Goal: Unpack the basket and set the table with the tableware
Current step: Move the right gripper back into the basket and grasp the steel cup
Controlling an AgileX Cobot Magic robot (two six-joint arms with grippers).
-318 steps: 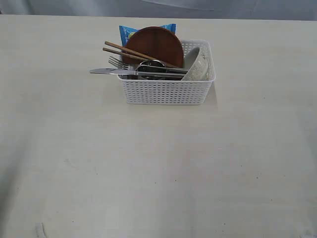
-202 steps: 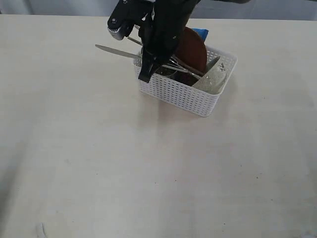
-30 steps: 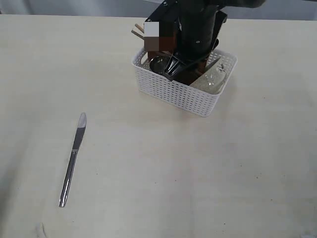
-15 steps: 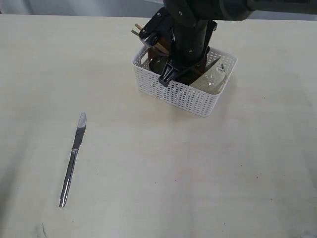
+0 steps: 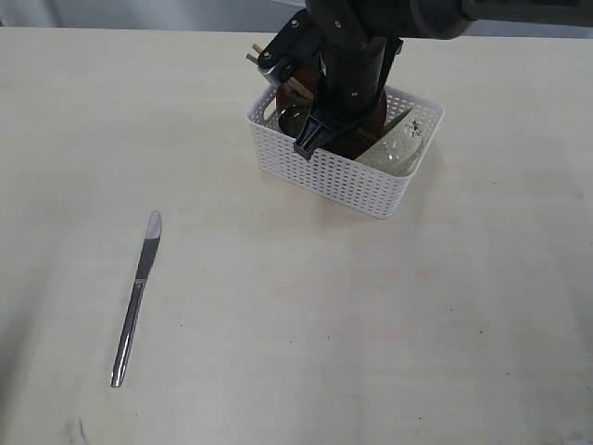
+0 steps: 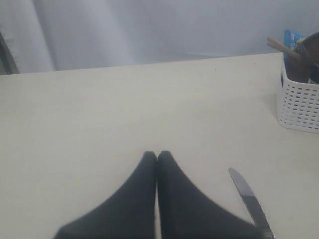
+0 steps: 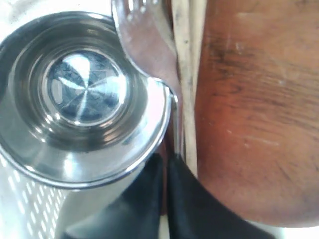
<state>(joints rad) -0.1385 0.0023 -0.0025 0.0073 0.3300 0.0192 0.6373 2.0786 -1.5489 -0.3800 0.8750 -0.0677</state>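
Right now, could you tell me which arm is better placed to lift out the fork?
Right: the right gripper is inside the basket, closing next to the fork's handle; the left gripper hangs away, near the knife.

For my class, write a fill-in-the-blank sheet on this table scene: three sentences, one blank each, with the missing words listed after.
1. The knife lies flat on the table, outside the white ____.
2. In the right wrist view, the fork lies across the rim of the steel ____.
3. The left gripper has its jaws ____ and holds nothing.
Missing words: basket; cup; shut.
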